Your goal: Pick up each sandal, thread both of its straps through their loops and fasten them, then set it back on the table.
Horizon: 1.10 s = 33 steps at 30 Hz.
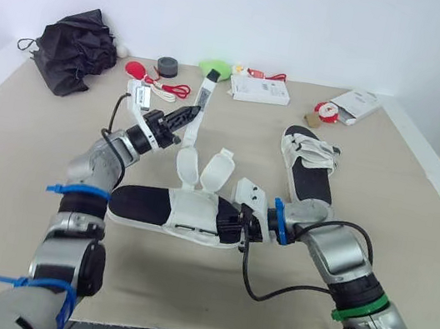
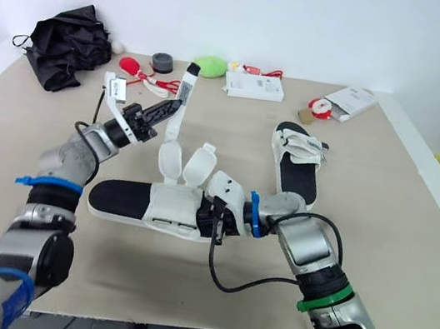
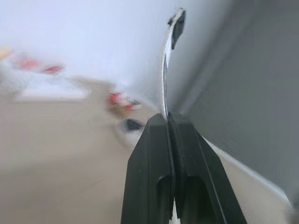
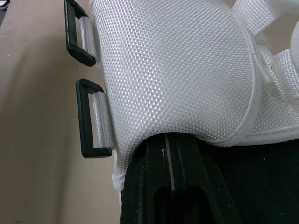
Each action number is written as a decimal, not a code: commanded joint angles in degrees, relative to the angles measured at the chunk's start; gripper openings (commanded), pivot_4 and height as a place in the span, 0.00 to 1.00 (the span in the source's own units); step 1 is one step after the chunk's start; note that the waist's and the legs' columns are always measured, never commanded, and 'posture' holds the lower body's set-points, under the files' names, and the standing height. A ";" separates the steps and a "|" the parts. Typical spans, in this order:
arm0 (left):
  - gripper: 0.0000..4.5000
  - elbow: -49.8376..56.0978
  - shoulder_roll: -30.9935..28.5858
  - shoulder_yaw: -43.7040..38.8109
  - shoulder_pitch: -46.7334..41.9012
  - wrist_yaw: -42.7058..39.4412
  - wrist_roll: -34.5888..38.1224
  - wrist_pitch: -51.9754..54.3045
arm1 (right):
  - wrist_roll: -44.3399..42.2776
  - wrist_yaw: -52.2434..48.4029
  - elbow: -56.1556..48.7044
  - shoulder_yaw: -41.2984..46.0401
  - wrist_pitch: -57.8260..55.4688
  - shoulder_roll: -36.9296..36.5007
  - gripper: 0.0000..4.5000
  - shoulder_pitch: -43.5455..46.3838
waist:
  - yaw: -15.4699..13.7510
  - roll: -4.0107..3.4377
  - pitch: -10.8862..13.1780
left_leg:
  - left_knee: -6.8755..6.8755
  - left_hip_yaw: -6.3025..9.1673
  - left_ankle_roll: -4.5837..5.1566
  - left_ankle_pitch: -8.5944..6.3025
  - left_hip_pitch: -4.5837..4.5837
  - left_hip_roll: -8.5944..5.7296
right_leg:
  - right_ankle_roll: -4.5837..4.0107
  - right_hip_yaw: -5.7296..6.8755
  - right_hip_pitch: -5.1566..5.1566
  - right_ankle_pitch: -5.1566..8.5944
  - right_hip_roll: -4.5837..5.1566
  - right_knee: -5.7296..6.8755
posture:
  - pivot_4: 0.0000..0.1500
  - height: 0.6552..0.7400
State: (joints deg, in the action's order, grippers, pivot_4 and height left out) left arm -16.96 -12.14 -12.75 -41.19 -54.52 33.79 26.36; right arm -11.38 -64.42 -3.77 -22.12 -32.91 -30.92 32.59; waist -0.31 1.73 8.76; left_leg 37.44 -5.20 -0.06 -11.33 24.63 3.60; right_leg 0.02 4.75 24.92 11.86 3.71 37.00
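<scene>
Bench [image 1: 28, 149]: beige top on which both sandals are laid; small clutter is ranged along the far edge.
Black umbrella [image 1: 75, 47]: folded loosely at the far left corner.
Near sandal [image 1: 153, 208]: laid lengthwise at the front centre, sole down, with two rounded flaps [image 1: 202, 168] turned up.
Far sandal [image 1: 308, 167]: laid flat to the right, apart from the near one.
Strap [image 1: 201, 106]: long and white, drawn up and away from the near sandal.
Left hand [image 1: 188, 115]: raised over the bench; in the left wrist view its fingers [image 3: 154, 154] are seen clenched on the strap.
Right hand [image 1: 235, 226]: set against the near sandal's side; in the right wrist view its fingers [image 4: 154, 177] are seen closed together, tips tucked under the mesh upper.
Loops [image 4: 96, 119]: two black buckles at the mesh edge, detailed in the right wrist view, both holding white webbing.
</scene>
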 commanded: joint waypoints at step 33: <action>0.61 13.85 -29.19 18.51 16.15 -32.70 -4.40 -41.90 | 9.37 -0.67 5.65 -8.33 5.04 -2.76 0.00 -1.87 | -0.18 -0.18 -0.09 | -0.10 0.17 -0.08 -0.15 -0.43 0.27 | -0.58 0.19 -0.06 0.48 -0.02 -0.03 | 1.00 1.00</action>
State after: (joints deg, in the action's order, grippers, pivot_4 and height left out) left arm -6.22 -40.28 6.90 -25.36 -88.56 27.32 -19.77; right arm -6.69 -64.96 -3.61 -25.84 -25.71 -32.27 33.56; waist -0.49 1.55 8.68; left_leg 37.31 -5.04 -0.13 -11.49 24.20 3.87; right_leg -0.56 4.92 24.87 12.36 3.68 36.97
